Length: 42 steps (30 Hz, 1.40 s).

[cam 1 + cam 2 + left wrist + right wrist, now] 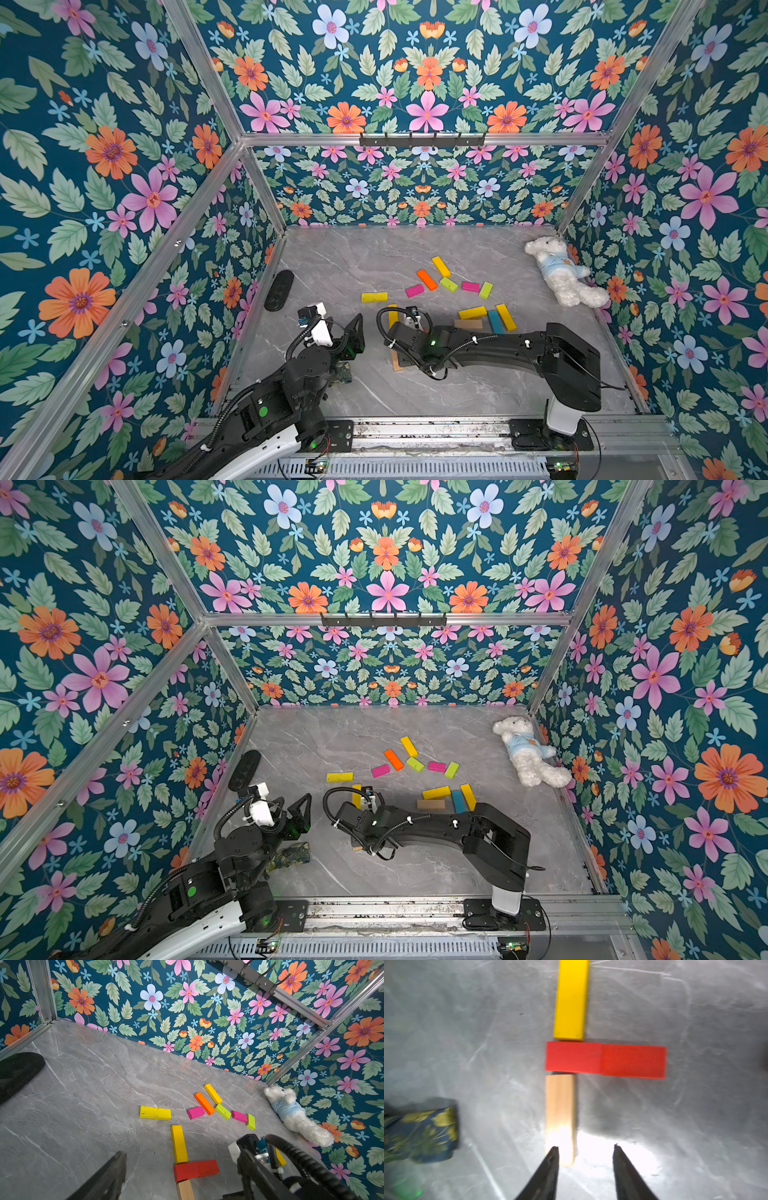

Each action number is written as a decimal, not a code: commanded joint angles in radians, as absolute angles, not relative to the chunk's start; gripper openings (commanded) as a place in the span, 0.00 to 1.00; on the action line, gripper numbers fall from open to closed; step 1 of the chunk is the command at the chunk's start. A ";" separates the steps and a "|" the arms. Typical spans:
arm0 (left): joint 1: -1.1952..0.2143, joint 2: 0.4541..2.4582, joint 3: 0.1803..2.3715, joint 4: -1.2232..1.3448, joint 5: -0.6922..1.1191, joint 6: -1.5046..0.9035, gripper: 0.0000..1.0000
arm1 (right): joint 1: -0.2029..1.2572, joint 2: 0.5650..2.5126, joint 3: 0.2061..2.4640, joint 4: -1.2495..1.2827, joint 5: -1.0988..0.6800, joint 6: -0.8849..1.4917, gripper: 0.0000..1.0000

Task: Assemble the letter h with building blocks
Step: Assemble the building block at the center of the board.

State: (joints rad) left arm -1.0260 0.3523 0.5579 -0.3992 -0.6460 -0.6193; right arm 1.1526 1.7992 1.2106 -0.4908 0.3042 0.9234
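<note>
Just ahead of the right claw (585, 1147) lies the started letter. A plain wood bar (559, 1113) has its near end by one fingertip, not between the two, which stand moderately apart and grip nothing. Past it two red blocks (574, 1057) lie end to end crosswise, with a yellow bar (571, 999) just beyond, in line with the wood. The left claw (356, 328) hangs wide and empty off to the side. An orange bar (427, 279) and other loose blocks lie farther back on the bench (332, 257).
</note>
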 commanded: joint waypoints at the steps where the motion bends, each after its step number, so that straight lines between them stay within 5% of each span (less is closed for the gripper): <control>1: -1.025 0.356 0.561 -0.383 -0.648 -0.604 0.87 | 1.130 1.801 1.180 -0.525 0.316 0.928 0.35; 42: -1.026 0.370 0.569 -0.391 -0.665 -0.607 0.88 | 1.151 1.885 1.216 -0.487 0.223 0.899 0.35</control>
